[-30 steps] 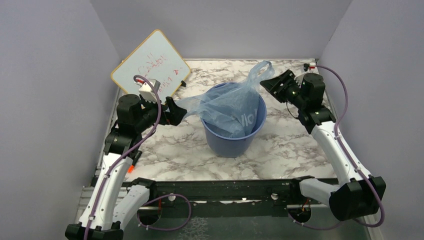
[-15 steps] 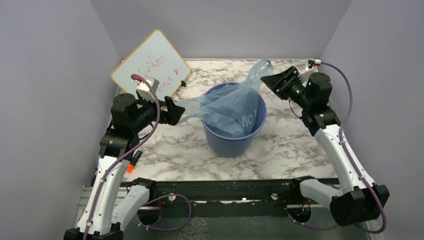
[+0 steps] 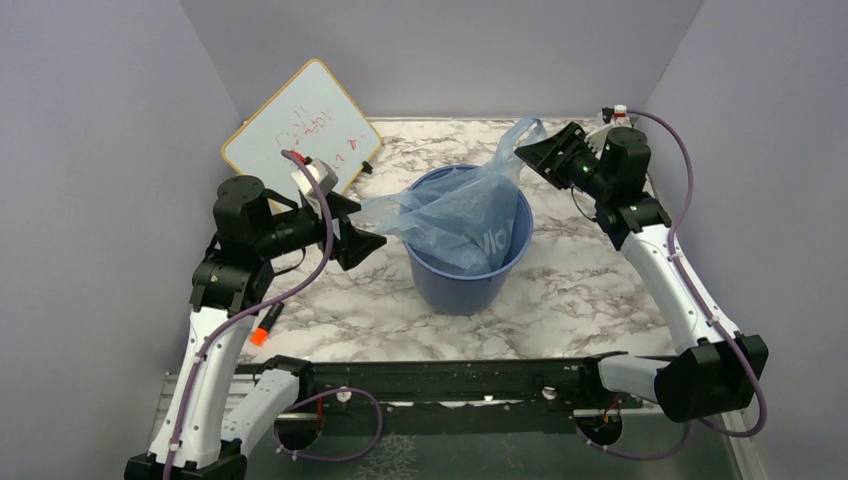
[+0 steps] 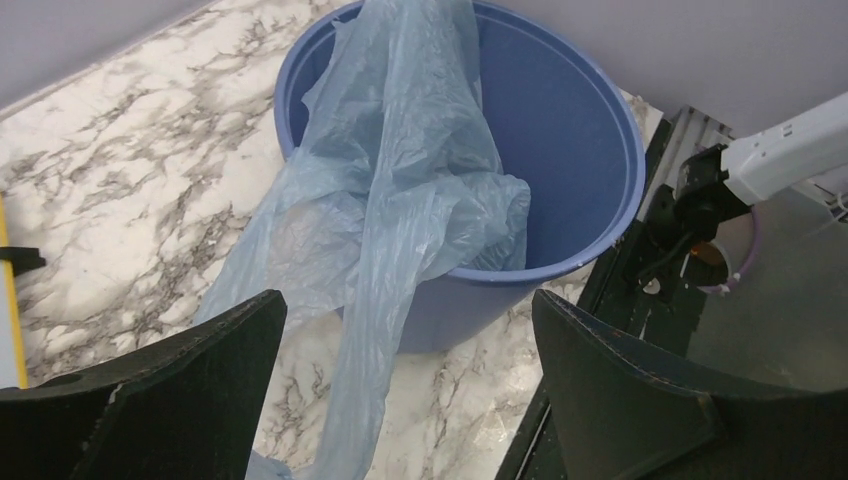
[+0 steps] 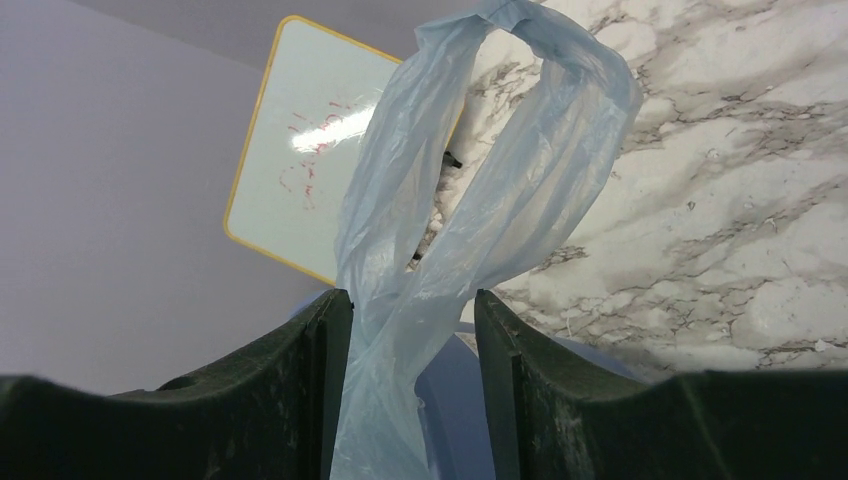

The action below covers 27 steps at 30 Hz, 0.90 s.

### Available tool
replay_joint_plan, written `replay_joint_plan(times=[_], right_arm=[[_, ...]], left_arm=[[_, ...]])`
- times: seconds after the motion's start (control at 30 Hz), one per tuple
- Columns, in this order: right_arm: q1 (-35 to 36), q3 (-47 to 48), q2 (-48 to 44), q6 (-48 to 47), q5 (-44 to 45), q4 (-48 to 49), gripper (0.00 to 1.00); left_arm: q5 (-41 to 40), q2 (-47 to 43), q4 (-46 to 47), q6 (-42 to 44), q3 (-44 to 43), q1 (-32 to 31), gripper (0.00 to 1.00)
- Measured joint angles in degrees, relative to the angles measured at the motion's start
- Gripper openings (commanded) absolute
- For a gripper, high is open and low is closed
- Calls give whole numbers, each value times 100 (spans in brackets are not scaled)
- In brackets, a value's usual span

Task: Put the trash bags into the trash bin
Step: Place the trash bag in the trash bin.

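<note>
**Bag half in, flap and handle outside**

We judged the stuffing step under way. The trash bag [image 3: 455, 215] sat partly inside the trash bin [image 3: 440, 285] at mid-surface [image 3: 590, 290]. One flap draped over the bin's left rim, and the handle [image 5: 520, 60] rose past its far right rim. Our left jaws gaped wide and empty, facing the flap. Our right jaws stood half closed around the handle; we could not tell if they pinched it. Next, the overhang needs pushing inward. The white board [image 3: 300, 125] crowded the far left corner, while bare marble showed along the near edge.
</note>
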State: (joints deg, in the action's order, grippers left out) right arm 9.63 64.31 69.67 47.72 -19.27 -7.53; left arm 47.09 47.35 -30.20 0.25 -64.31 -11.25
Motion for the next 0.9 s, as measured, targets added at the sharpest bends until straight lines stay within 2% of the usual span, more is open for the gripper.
replay_joint_plan(times=[0.23, 0.43, 0.83, 0.9], right_arm=[[0, 212, 223, -136, -98, -68, 48], [0, 219, 243, -225, -92, -195, 39], [0, 219, 289, -286, -79, -284, 4], [0, 219, 271, -304, -66, -308, 1]], left_arm=[[402, 413, -271, 299, 0, -2, 89], [439, 503, -343, 398, 0, -90, 86], [339, 680, -380, 407, 55, -431, 74], [245, 710, -382, 407, 70, -476, 67]])
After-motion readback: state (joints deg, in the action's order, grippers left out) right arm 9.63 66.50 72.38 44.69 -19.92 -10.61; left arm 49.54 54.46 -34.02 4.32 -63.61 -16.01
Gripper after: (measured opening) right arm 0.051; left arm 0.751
